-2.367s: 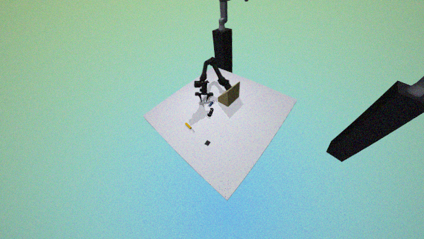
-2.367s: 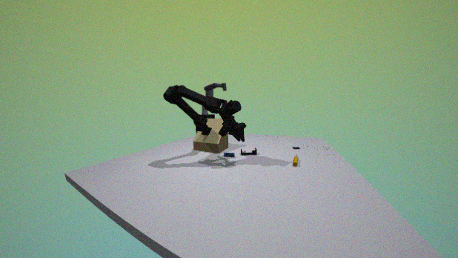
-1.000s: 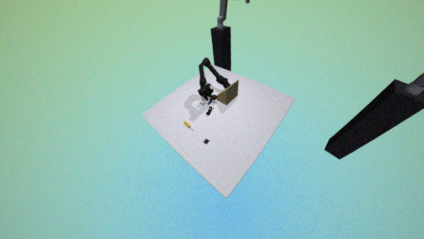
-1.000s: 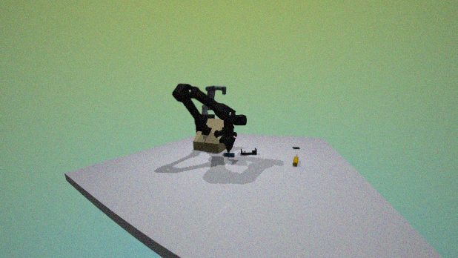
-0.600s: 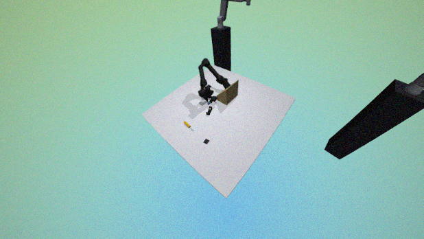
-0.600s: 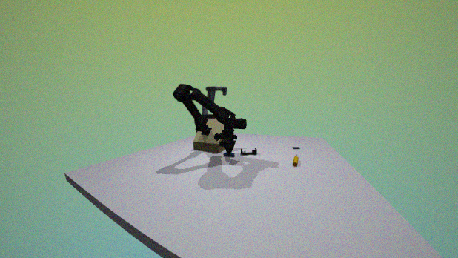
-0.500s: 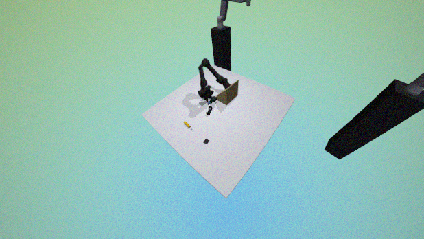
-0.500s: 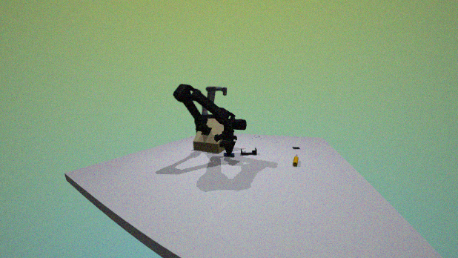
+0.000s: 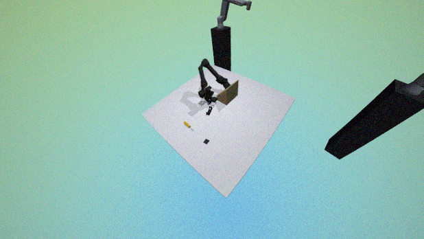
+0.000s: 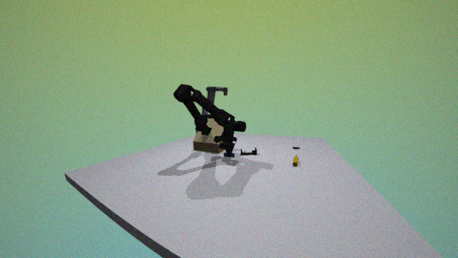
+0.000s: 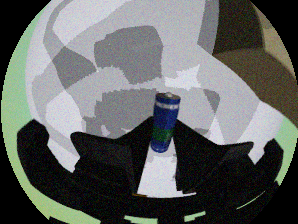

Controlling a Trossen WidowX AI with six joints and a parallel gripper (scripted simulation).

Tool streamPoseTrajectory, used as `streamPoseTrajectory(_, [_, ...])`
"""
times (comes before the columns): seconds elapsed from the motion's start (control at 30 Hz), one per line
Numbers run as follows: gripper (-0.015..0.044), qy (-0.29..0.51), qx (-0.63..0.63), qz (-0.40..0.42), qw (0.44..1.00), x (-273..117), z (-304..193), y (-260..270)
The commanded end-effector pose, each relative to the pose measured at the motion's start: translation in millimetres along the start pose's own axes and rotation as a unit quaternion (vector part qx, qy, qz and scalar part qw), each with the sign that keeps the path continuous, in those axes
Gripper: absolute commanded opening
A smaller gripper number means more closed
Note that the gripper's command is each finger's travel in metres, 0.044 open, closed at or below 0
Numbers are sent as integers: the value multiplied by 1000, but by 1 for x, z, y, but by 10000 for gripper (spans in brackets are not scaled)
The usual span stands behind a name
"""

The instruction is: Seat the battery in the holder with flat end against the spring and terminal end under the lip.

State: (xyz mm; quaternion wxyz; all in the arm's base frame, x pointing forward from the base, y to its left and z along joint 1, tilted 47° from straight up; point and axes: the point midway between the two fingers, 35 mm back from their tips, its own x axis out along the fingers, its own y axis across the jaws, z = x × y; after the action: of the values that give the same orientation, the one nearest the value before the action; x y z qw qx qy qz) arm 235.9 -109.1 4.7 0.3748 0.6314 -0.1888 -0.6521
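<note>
The blue battery (image 11: 165, 112) (image 10: 229, 154) with a green band lies on the table top, its terminal end pointing away from the palm in the wrist view. My gripper (image 11: 162, 121) (image 10: 229, 151) points down and is shut on the battery, one finger against each side, nearer its flat end. The black holder (image 9: 209, 110) (image 10: 248, 153) stands beside the gripper, a short way off, with its two raised ends showing in the exterior view. No battery shows in the holder. The holder does not show in the wrist view.
A tan box-like object (image 9: 229, 95) (image 10: 208, 147) (image 11: 240, 72) stands close beside the gripper. A yellow-handled tool (image 9: 186, 124) (image 10: 295, 161) and a small dark square (image 9: 206, 141) (image 10: 296, 147) lie farther off on the white table (image 9: 240, 137) (image 10: 296, 207).
</note>
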Motion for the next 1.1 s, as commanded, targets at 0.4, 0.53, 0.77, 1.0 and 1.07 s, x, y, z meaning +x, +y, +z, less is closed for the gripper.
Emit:
streamPoseTrajectory(0.4, [81, 0, -2, -1, 1000, -46, -1, 0])
streamPoseTrajectory(0.53, [81, 0, -2, -1, 1000, -50, 0, 0])
streamPoseTrajectory(0.77, [81, 1, -149, -1, 989, -53, -11, -3])
streamPoseTrajectory(1.0, [81, 2, -333, -2, 943, -56, -25, -7])
streamPoseTrajectory(1.07, [81, 3, -384, -2, 923, -57, -29, -8])
